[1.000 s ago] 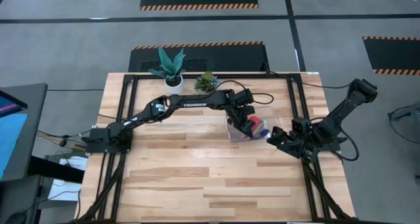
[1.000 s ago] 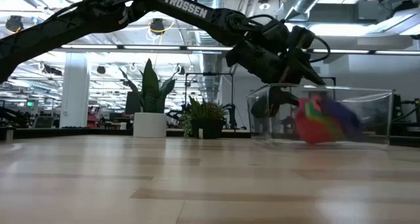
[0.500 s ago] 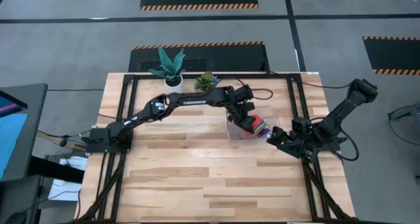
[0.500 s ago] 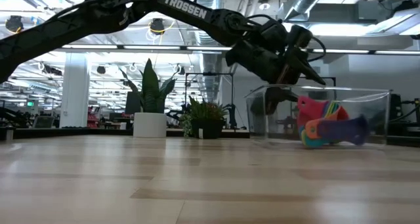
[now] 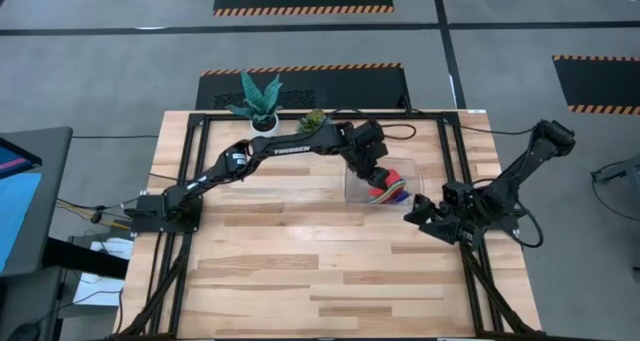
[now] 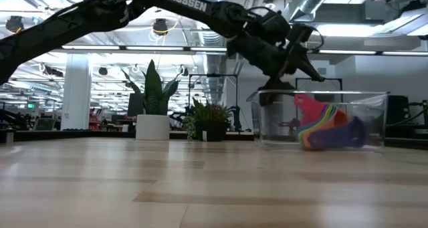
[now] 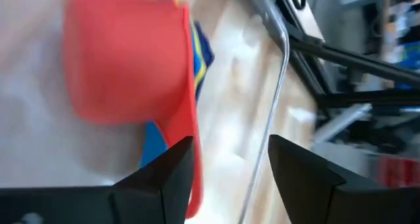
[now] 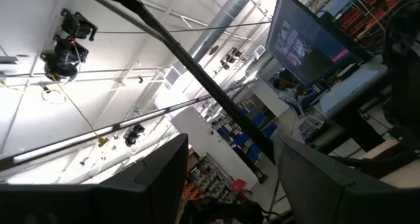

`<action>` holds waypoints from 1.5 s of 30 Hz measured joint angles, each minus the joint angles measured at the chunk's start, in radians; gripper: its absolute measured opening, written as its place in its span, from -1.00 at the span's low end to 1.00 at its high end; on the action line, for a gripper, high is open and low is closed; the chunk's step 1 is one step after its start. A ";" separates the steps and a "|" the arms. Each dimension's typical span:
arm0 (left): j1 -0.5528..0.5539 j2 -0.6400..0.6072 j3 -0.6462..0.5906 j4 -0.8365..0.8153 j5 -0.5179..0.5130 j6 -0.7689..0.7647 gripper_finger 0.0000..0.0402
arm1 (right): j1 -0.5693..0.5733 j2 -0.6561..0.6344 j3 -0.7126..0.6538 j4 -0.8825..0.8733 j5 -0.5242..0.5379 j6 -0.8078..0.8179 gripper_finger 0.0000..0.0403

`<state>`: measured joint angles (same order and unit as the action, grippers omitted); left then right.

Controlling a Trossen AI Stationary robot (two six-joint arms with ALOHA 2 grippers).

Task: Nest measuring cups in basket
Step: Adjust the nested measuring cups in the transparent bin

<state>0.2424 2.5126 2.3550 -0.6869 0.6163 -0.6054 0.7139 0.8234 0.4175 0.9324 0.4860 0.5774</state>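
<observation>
Cups in the basket, gripper empty above

Nested measuring cups (image 6: pixel 324 129) lie stacked on their side in the clear basket (image 6: pixel 374 121) on the counter (image 5: pixel 300 261), handles angled away from the right arm. Left gripper (image 6: pixel 294 71) hovers over them, jaws apart, holding nothing. Right gripper (image 5: pixel 415 214) waits beside, open. I'd judge placement done; retreat comes next

spread gripper (image 8: pixel 230 178), ceiling pipes (image 8: pixel 223 27), monitor (image 8: pixel 308 37)
</observation>
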 joint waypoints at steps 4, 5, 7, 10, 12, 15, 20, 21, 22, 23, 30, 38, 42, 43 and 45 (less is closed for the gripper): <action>-0.010 -0.034 0.001 -0.006 -0.117 0.114 -0.09 | 0.000 0.000 0.000 -0.012 -0.013 0.006 0.24; -0.013 -0.042 0.002 -0.014 -0.146 0.134 -0.09 | 0.000 0.000 0.000 -0.012 -0.014 0.009 0.24; -0.015 -0.049 0.002 -0.030 -0.195 0.153 -0.09 | 0.000 -0.001 0.000 -0.012 -0.015 0.010 0.24; -0.021 -0.063 0.001 -0.098 -0.257 0.185 -0.09 | 0.000 -0.001 0.000 -0.013 -0.018 0.034 0.24; -0.032 -0.084 0.000 -0.151 -0.311 0.222 -0.09 | 0.000 -0.001 0.000 -0.018 -0.018 0.043 0.24; -0.073 -0.135 0.000 -0.208 -0.391 0.304 -0.09 | 0.000 -0.007 0.000 -0.045 -0.028 0.040 0.24; -0.170 -0.232 0.001 -0.359 -0.599 0.473 -0.09 | -0.008 -0.071 0.000 -0.086 -0.092 -0.043 0.24; -0.193 -0.250 0.001 -0.375 -0.653 0.507 -0.09 | -0.014 -0.091 0.000 -0.104 -0.105 -0.075 0.24; -0.217 -0.270 0.001 -0.392 -0.710 0.538 -0.09 | -0.024 -0.114 0.000 -0.129 -0.115 -0.113 0.24; -0.242 -0.288 0.000 -0.420 -0.774 0.565 -0.09 | -0.036 -0.139 0.000 -0.161 -0.119 -0.153 0.24; -0.298 -0.346 -0.003 -0.555 -1.130 0.679 -0.09 | -0.201 -0.288 0.039 -0.657 -0.029 -0.322 0.23; -0.137 -0.369 -0.003 -0.552 -1.015 0.804 -0.09 | -0.482 -0.209 0.395 -1.483 -0.011 -0.274 0.14; -0.059 -0.370 -0.003 -0.492 -0.853 0.903 -0.09 | -0.585 -0.090 0.560 -1.763 -0.018 -0.272 0.09; -0.040 -0.368 -0.003 -0.462 -0.814 0.909 -0.09 | -0.608 -0.057 0.590 -1.820 -0.023 -0.272 0.09; -0.007 -0.367 -0.003 -0.397 -0.736 0.899 -0.09 | -0.650 0.003 0.630 -1.879 -0.060 -0.272 0.08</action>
<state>0.2354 2.1456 2.3524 -1.0837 -0.1195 0.2931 0.0634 0.8268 1.0476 -0.9468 0.4256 0.3050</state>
